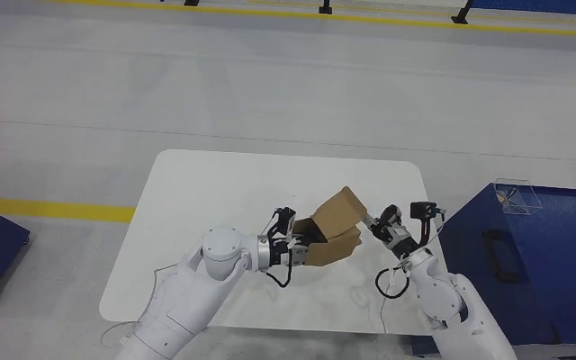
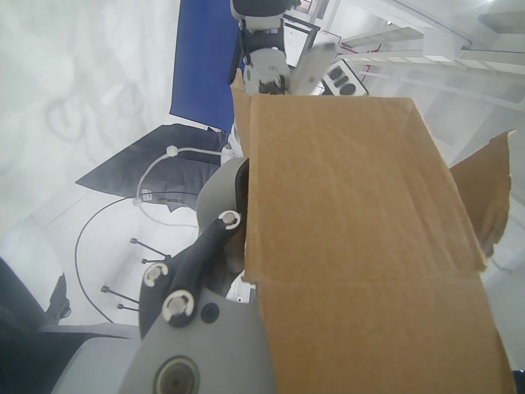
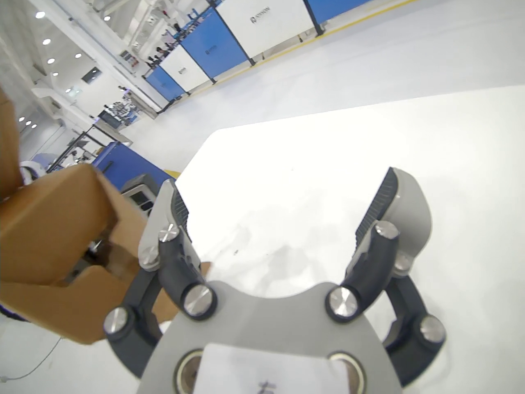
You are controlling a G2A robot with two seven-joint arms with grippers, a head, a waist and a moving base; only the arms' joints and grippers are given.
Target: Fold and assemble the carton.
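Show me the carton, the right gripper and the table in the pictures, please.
carton (image 1: 337,223): top view, on its brown upper panel.
right gripper (image 3: 282,186): right wrist view, midway between its open fingertips.
table (image 1: 225,193): top view, on a bare part of its white top.

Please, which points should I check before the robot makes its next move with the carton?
1. Right gripper open and empty: ok.
2. Carton wall between the right gripper's jaws: not ok, the carton lies beside one finger.
3. Left gripper holding the carton firmly: cannot tell, cardboard hides it.
4. Flaps folded closed: not ok, one flap stands out loose.
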